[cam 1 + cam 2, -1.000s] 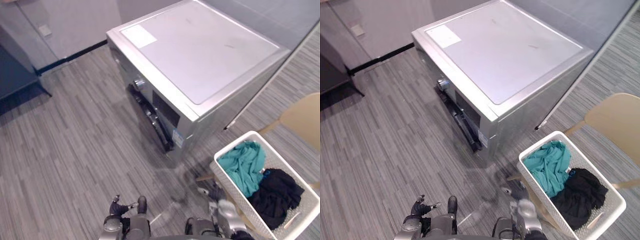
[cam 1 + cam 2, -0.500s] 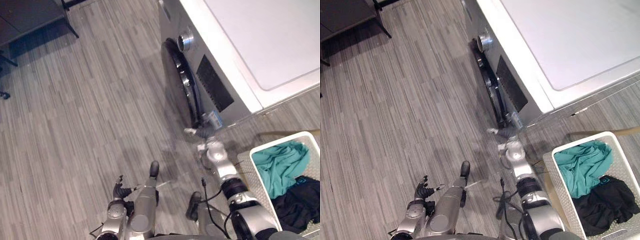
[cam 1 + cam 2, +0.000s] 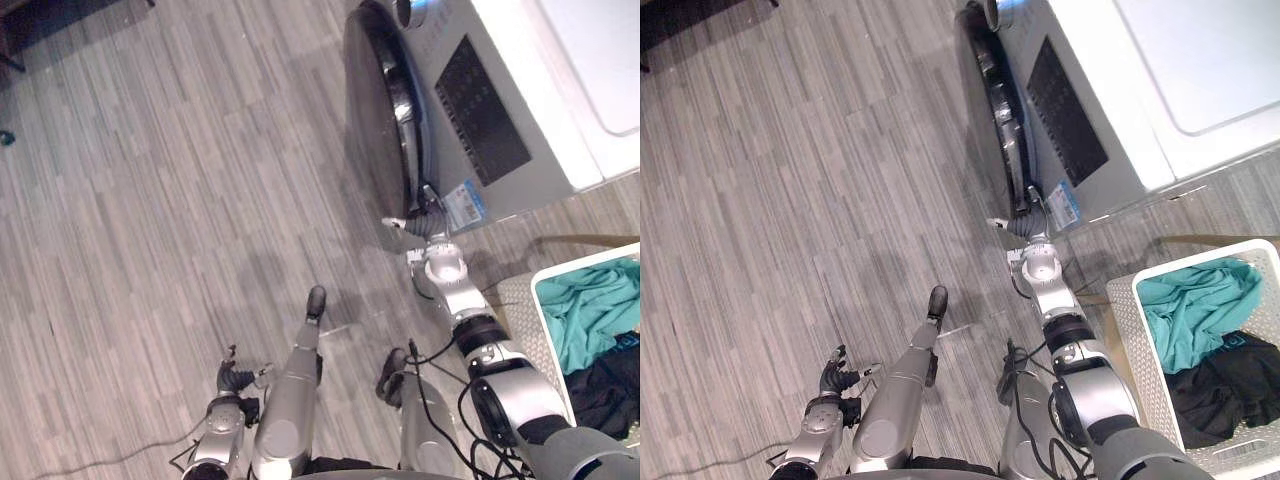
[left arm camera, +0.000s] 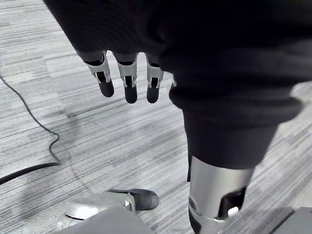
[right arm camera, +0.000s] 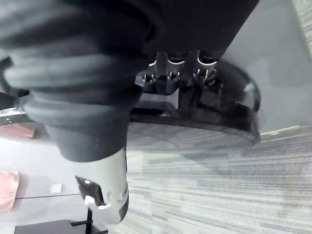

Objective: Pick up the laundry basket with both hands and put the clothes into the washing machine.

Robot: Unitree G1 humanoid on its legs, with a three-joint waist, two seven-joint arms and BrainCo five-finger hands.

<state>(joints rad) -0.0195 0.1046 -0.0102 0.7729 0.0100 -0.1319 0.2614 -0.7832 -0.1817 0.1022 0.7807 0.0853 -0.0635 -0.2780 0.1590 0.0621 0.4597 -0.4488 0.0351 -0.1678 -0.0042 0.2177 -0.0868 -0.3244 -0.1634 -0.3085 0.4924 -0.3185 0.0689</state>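
Note:
The silver washing machine (image 3: 500,110) stands at the upper right, its round dark door (image 3: 380,120) on the side facing the open floor. My right hand (image 3: 418,222) is up against the lower rim of that door; the right wrist view shows the hand (image 5: 178,68) meeting the door's dark rim (image 5: 224,107). The white laundry basket (image 3: 545,275) sits at the right edge with a teal cloth (image 3: 595,310) and a black cloth (image 3: 615,385) inside. My left hand (image 3: 234,378) hangs low at the bottom left over the floor, its fingers (image 4: 127,78) straight and holding nothing.
Grey plank floor (image 3: 150,200) stretches wide to the left of the machine. A tan chair edge (image 3: 570,240) shows just behind the basket. Dark furniture (image 3: 30,25) stands at the far upper left corner.
The camera has tilted down and closer to the machine. My right hand has moved across from near the basket to the door's lower rim, and more of the door's face shows. The left hand still hangs.

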